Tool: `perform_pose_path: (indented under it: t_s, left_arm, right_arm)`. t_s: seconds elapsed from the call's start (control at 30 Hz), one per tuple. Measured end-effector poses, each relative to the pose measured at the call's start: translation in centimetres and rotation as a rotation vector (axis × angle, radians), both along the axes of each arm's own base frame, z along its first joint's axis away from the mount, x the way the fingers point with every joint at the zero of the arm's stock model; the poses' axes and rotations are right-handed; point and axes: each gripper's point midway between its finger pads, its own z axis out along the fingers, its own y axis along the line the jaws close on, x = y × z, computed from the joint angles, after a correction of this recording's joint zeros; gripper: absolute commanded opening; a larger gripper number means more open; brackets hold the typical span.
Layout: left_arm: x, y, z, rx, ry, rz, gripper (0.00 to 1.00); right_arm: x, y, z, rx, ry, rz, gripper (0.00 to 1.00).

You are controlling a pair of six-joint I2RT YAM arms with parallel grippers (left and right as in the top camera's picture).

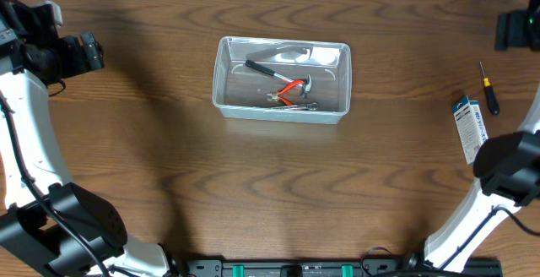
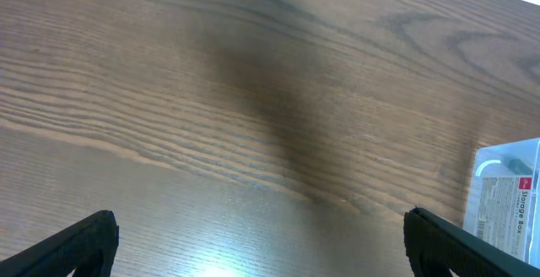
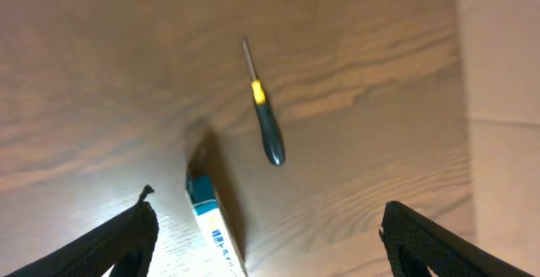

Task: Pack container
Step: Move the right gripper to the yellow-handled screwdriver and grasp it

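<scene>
Looking at container (image 1: 283, 78) mid-table, a bit far of centre, already loaded with hammer (image 1: 266, 69), red pliers (image 1: 291, 89) and some smaller metal bits, too small to name. Left out on the right side: screwdriver (image 1: 488, 87) and, just near of it, blue-white box (image 1: 469, 127), close together, apparently not touching. Right gripper (image 3: 270, 214) hanging over that pair, fingers spread wide, holding nothing. Left gripper (image 2: 261, 230) out at far left over bare table (image 2: 253, 74), also spread wide and empty, with only a container corner at the right edge of its view. Reads as roughly half packed; guessing screwdriver as next pick. Risks: thin round tool, so likely to roll or pivot away if pinched off-centre or on the shaft; safer on the black handle. Could also clip or shove the box on the way down, given the wide spread and the tight spacing. Long carry to centre afterwards, so could slip out of a weak pinch. At drop-off, could catch the rim and drag the container, or land on the tool pile and bounce out if released high.
</scene>
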Motion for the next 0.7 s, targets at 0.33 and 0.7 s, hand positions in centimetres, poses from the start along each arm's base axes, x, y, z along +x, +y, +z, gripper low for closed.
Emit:
perform_pose_path:
  t_s: [0.33,0.7]
  left_arm:
    - [0.0,0.0,0.0,0.000,0.000,0.000,0.98]
    - [0.0,0.0,0.0,0.000,0.000,0.000,0.98]
  right_arm:
    - [-2.1,-2.1,-11.4,0.104,0.229,0.019,0.89]
    - [-1.8,-4.1,-14.7,0.117,0.228,0.014,0.89]
